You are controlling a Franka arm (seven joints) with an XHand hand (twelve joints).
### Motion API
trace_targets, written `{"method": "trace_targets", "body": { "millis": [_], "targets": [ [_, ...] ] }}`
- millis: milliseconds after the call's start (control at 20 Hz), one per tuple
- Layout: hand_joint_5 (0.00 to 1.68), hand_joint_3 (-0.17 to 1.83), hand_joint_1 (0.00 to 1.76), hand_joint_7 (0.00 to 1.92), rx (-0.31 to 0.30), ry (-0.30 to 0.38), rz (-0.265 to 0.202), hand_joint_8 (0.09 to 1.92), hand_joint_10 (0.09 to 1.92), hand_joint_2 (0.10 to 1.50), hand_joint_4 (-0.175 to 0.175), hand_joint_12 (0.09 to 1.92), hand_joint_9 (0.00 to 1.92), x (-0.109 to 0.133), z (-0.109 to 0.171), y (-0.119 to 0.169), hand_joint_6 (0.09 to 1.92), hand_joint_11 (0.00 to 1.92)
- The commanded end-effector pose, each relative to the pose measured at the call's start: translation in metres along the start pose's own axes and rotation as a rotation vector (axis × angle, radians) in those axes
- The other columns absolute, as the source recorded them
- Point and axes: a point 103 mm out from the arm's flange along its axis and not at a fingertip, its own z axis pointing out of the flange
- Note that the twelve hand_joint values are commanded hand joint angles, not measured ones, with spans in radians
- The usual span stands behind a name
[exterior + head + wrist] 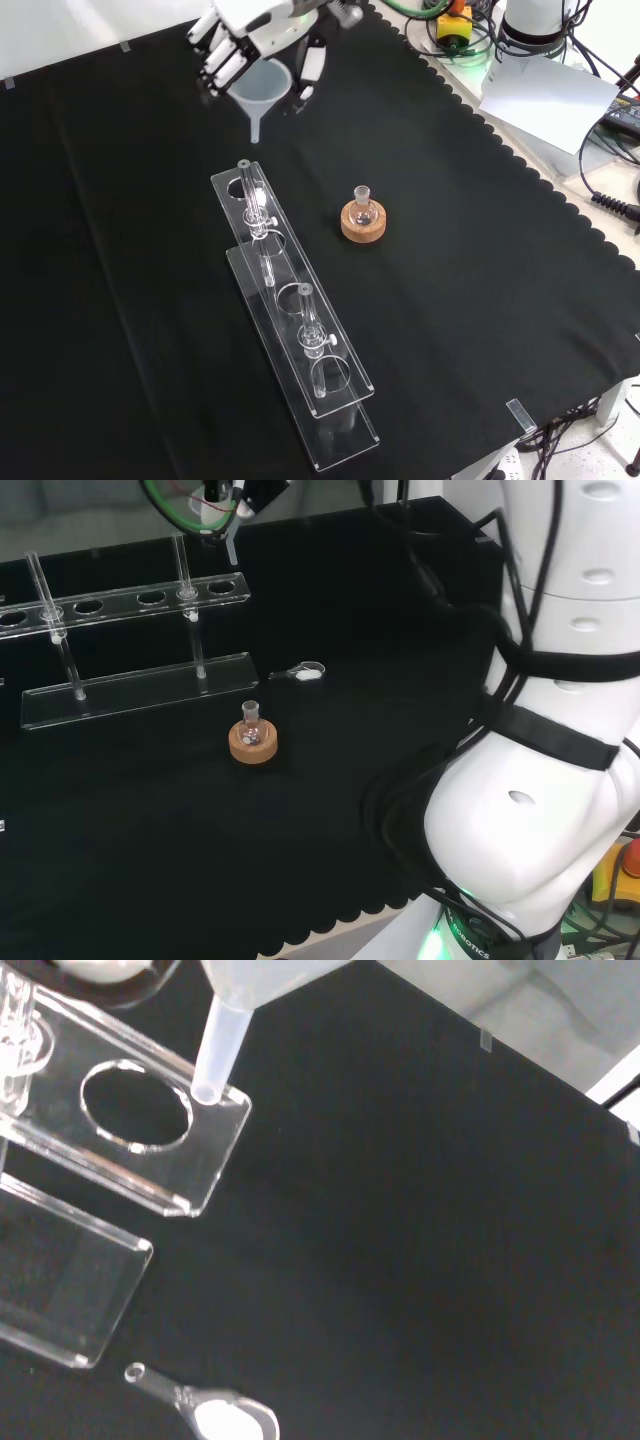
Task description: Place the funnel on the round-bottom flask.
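Note:
The hand (250, 30) hangs above the cloth at the top of the front view, its fingers and thumb curled round a translucent white funnel (262, 88) with the spout pointing down. In the head view the funnel's spout (231, 548) shows at the far edge, beyond the rack's right end. The wrist view shows the spout (218, 1050) over the corner of the rack. A small round-bottom flask (362, 200) stands upright on a cork ring (362, 226) mid-cloth, apart from the hand and nearer than it in the head view, flask (250, 718) on cork ring (253, 743).
A clear plastic test tube rack (290, 320) with two tubes lies left of the flask in the front view, rack (130, 640) behind the flask in the head view. A small spoon with white powder (308, 672) lies beyond the flask, spoon (235, 1420).

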Motion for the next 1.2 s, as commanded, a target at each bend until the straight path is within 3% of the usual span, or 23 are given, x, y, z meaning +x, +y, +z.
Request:
{"method": "trace_targets", "body": {
  "millis": [50, 650, 1200],
  "targets": [
    [0.78, 0.63, 0.87, 0.72, 0.009, 0.004, 0.031, 0.63, 0.46, 0.74, -0.019, 1.29, 1.00, -0.004, 0.003, -0.053, 0.55, 0.52],
    [0.79, 0.64, 0.87, 0.73, 0.046, 0.013, 0.012, 0.64, 0.47, 0.74, -0.017, 1.29, 1.00, 0.028, 0.041, -0.104, 0.57, 0.54],
    [0.78, 0.65, 0.87, 0.73, 0.088, 0.024, -0.011, 0.64, 0.47, 0.74, -0.018, 1.28, 1.00, 0.051, 0.075, -0.118, 0.59, 0.55]
  ]
}}
